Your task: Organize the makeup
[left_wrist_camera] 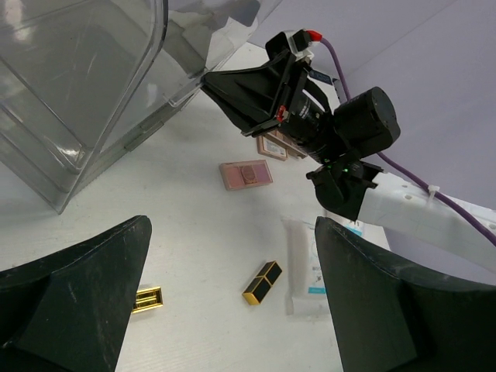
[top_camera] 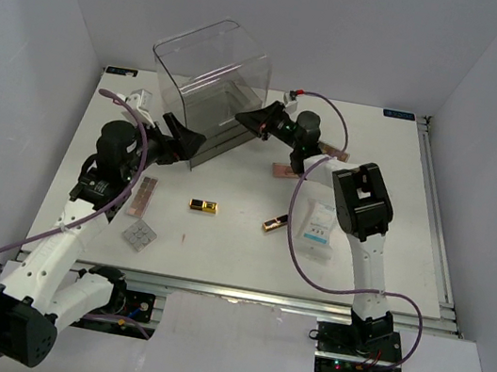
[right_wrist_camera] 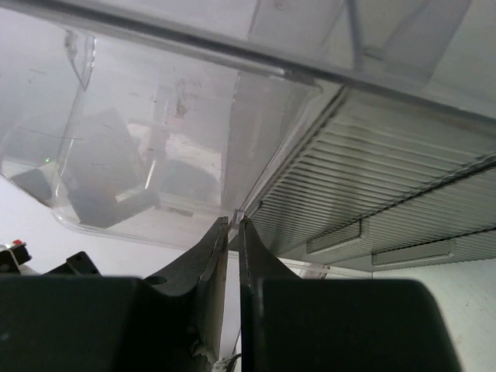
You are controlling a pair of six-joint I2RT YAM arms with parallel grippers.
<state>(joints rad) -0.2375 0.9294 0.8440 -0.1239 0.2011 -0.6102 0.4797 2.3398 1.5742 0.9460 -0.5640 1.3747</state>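
Note:
The makeup lies loose on the white table: a brown palette [top_camera: 144, 195], a grey square palette [top_camera: 138, 235], two gold-black cases [top_camera: 204, 205] [top_camera: 274, 222], a white-teal packet [top_camera: 318, 226] and pink palettes [top_camera: 282, 170] [top_camera: 333, 153]. My right gripper [top_camera: 257, 121] [right_wrist_camera: 234, 223] is shut on a thin clear edge of the acrylic box [top_camera: 209, 79] [right_wrist_camera: 155, 139] at its front right corner. At the box's front left corner, my left gripper [top_camera: 183, 140] [left_wrist_camera: 232, 232] is wide open and holds nothing. Below it the left wrist view shows a gold-black case [left_wrist_camera: 262, 282], the packet [left_wrist_camera: 306, 263] and a pink palette [left_wrist_camera: 246, 173].
The clear box [left_wrist_camera: 70, 93] stands at the back middle of the table [top_camera: 217, 257]. White walls close the left, back and right sides. The right arm's upright link [top_camera: 360, 205] rises beside the packet. A metal rail [top_camera: 439, 218] runs along the table's right edge.

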